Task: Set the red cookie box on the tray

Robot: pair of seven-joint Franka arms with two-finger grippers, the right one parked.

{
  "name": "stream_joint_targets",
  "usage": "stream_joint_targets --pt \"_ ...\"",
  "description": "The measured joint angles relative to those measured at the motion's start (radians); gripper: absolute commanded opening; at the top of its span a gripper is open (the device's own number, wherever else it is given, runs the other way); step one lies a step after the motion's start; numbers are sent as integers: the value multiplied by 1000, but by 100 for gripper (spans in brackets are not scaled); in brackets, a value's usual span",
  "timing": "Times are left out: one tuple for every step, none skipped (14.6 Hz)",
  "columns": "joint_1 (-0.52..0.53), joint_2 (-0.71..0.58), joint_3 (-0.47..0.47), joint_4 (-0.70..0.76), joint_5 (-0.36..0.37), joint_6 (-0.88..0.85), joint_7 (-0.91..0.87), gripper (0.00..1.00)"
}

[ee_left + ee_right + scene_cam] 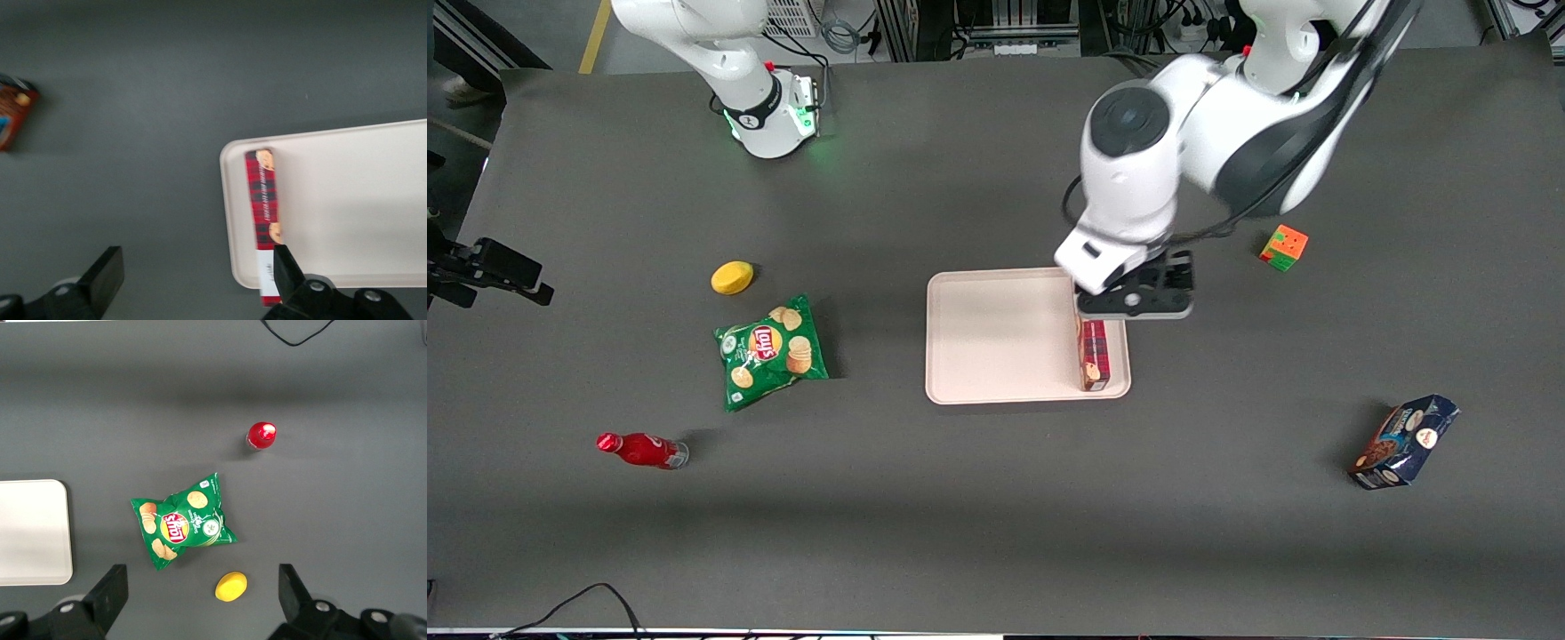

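Light fell evenly from overhead, bright, leaving short soft shadows beside things on the counter [960, 498]. The tray [347, 200] looked slightly washed out, and the wrist view was mildly blurred.

White arm, dark joints, black pincer [1136, 307] over the tray [996, 338]

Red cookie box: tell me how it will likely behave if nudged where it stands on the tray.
The red cookie box stands on a narrow long edge beside the tray rim, so a sideways nudge would probably tip it flat. It looks like a stiff carton, likely light. The open end effector hovers above it, not gripping.
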Motion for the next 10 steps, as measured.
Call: stream_joint_targets --pt "0 -42 44 16 -34 -16 85 100" --pt "1 -88 109 21 -88 -27 182 100" --pt "1 -130 187 23 -147 -37 294 100" --pt "3 -168 275 23 -201 -50 422 100" --pt "6 -198 364 23 -250 -58 535 100" --pt "10 -221 449 23 -314 -73 611 100" --pt "13 -237 529 20 -389 -94 653 100" --pt "14 -249 600 9 -442 -104 678 100" --pt "15 -259 651 -11 -471 -102 696 100" --pt "15 -275 678 -45 -477 -80 703 100"
